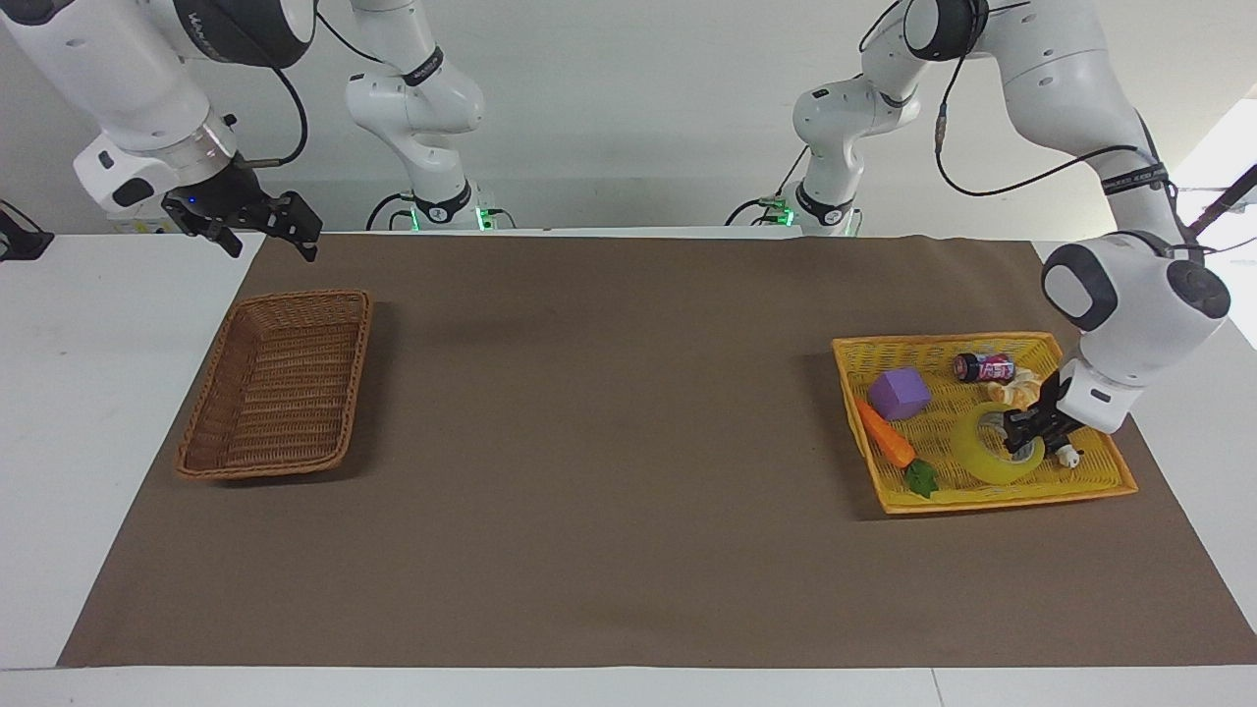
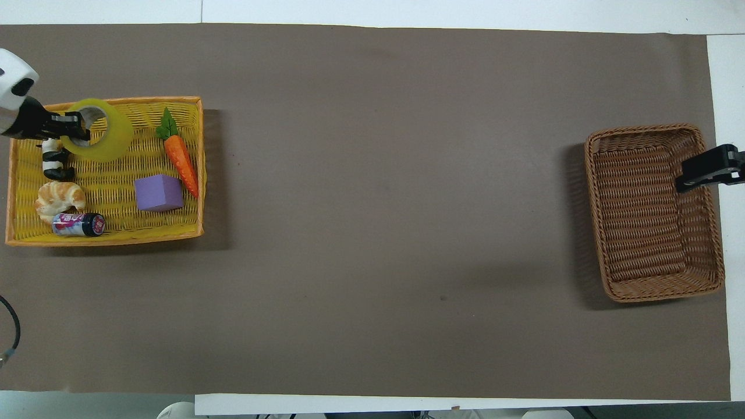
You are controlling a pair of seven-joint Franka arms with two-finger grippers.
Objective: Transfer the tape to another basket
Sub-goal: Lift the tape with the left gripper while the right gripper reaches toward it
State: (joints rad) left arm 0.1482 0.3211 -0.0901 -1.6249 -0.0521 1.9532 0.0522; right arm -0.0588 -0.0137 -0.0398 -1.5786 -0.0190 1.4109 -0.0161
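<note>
My left gripper [image 1: 1024,429] is clamped on the wall of the wide roll of translucent yellow packing tape [image 1: 987,454], one finger inside its pale core, and holds it tilted up over the bright yellow woven tray [image 1: 1100,483]. Below lie an orange toy carrot [image 1: 884,434], a purple foam cube [image 1: 899,392], a croissant [image 2: 58,199] and a small can [image 2: 78,224]. My right gripper [image 1: 263,224] waits over the rim of the brown woven wicker basket [image 1: 280,383] at the right arm's end; its fingers stand wide open.

left gripper [image 1: 1027,433] gripping tape [image 1: 987,455], tilted
</note>
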